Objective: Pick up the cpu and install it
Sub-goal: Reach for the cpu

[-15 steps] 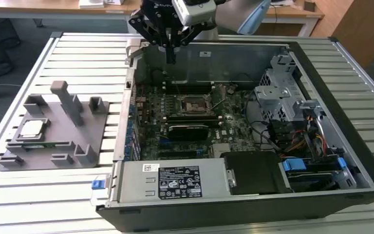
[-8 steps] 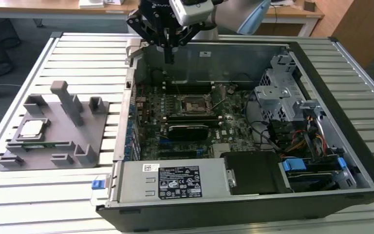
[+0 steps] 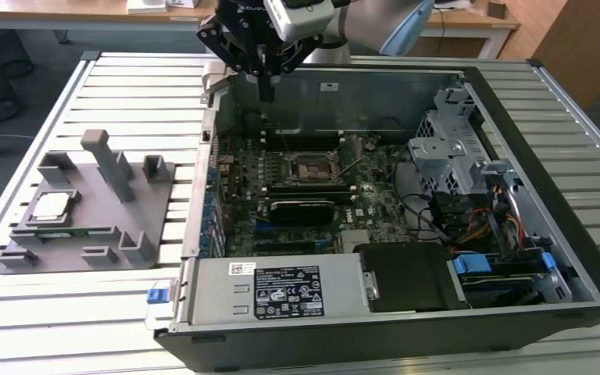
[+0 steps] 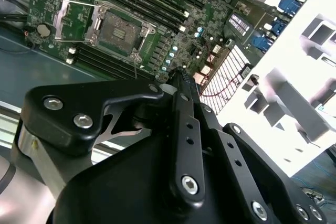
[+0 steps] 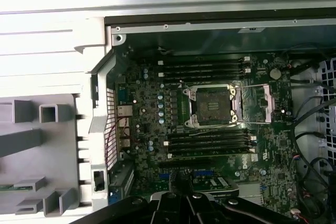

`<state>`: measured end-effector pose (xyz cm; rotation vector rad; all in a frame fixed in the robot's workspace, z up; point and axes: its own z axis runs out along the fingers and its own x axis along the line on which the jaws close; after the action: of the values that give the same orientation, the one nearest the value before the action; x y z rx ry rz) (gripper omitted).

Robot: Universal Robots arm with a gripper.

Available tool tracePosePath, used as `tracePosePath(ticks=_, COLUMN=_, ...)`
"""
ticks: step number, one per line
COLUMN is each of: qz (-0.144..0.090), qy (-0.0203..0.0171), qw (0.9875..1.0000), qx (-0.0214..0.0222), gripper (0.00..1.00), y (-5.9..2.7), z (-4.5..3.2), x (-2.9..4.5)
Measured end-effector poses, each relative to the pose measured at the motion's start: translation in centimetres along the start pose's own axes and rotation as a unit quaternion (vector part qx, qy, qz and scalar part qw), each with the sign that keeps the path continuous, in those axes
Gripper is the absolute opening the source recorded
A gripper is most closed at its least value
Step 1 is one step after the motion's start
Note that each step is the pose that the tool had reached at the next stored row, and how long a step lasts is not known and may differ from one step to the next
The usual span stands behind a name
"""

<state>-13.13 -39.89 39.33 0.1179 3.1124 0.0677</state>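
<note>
1. The end effector [image 3: 266, 94] hangs above the open computer case [image 3: 383, 98], its fingers pinched narrow and holding nothing.
2. The cpu [image 3: 51, 208] lies flat on the grey fixture [image 3: 123, 226], near the edge of the bench [image 3: 123, 94] at the exterior view's left and well apart from the end effector.
3. The socket [image 5: 211, 107] stands open and appears empty.
4. The chip is likely light, stiff and thin, with a slick metal top and a fragile underside. It is best gripped level, by two opposite side edges.
</note>
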Motion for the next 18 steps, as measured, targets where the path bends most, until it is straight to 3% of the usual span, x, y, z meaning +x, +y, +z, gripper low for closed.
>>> tracePosePath(ticks=18, qz=0.0, qy=0.0, qw=1.0, qx=0.0, gripper=0.11, y=-0.07, z=0.02, x=0.95)
